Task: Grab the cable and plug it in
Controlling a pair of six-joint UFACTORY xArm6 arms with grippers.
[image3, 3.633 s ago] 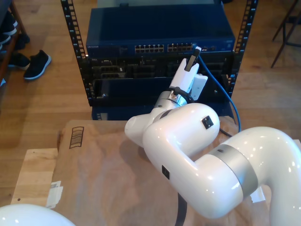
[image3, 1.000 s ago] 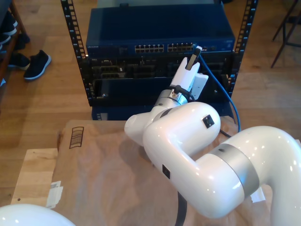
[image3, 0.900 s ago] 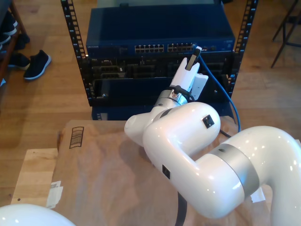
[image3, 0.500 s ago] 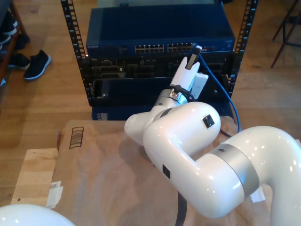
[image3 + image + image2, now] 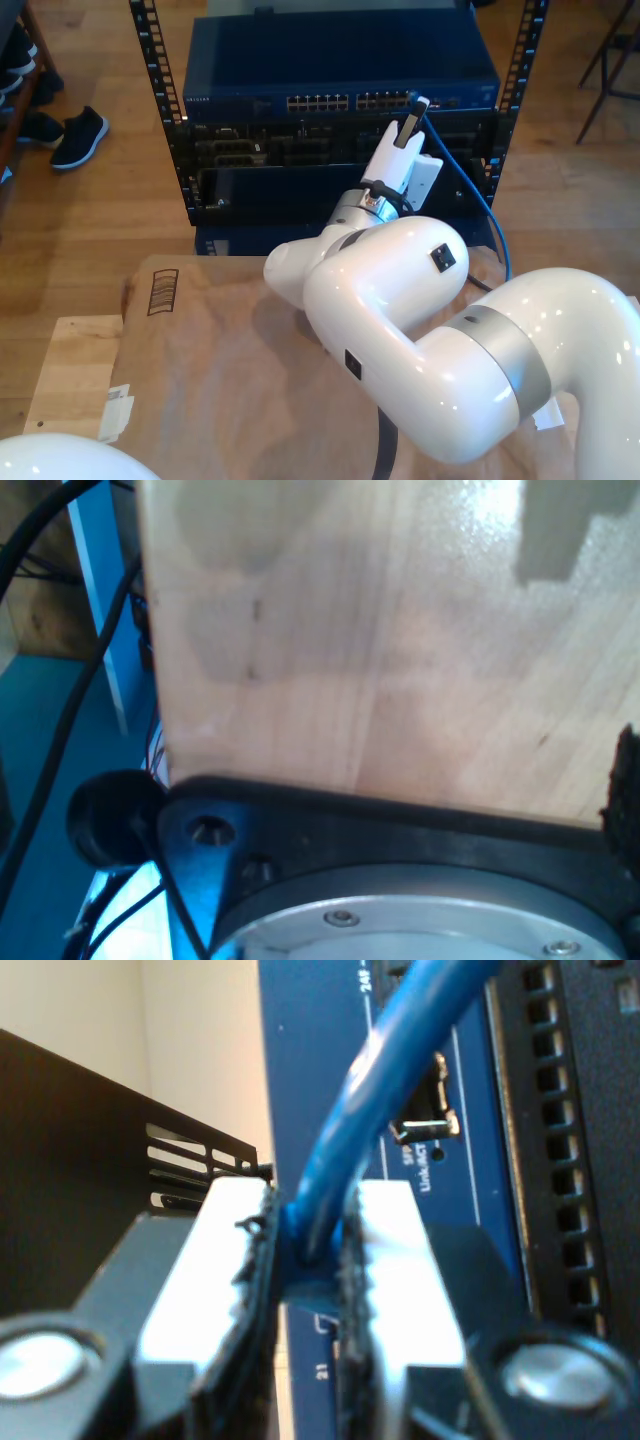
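The blue cable (image 5: 400, 1060) is pinched between the two white pads of my second gripper (image 5: 305, 1230), which is shut on it close to the blue switch's front panel (image 5: 470, 1190). In the exterior view my second gripper (image 5: 412, 118) stands at the right-hand end of the switch's port row (image 5: 340, 101), holding the plug end against it. From there the cable (image 5: 470, 190) hangs down toward the exterior view's right, behind the big white arm (image 5: 400, 300). Whether the plug is seated in a port cannot be told.
The switch sits in a black rack (image 5: 155, 80) on a wooden floor. A brown paper-covered table (image 5: 220, 350) lies in front. Dark shoes (image 5: 78, 135) lie at the exterior view's left. The first wrist view faces a wooden board (image 5: 380, 630) and a black mount (image 5: 400, 830).
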